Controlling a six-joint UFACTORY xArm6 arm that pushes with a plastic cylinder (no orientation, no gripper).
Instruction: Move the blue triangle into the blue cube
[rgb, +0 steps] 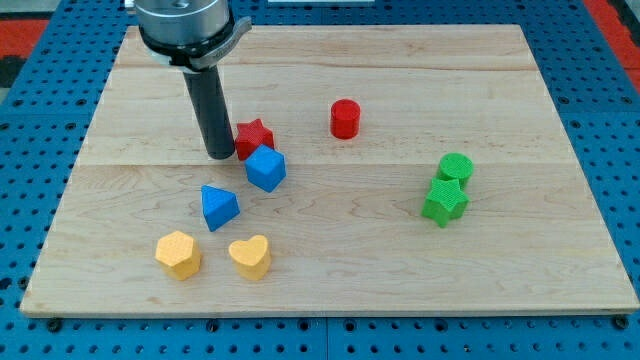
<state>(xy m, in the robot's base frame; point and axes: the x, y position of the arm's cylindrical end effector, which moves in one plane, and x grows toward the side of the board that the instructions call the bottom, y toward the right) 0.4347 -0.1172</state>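
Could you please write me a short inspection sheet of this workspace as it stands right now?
Surface: wooden board, flat.
Job's things: blue triangle lies apart from blue cube, toward the view's bottom left.
Clutter: red star touching the cube; red cylinder; green cylinder against green star; yellow hexagon; yellow heart.
End effector: my tip is just left of the red star.
Cables: nothing seen.
Surroundings: blue pegboard.

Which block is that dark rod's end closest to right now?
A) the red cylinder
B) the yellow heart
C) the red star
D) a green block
C: my tip stands just to the view's left of the red star, about touching it, with the other blocks farther off.
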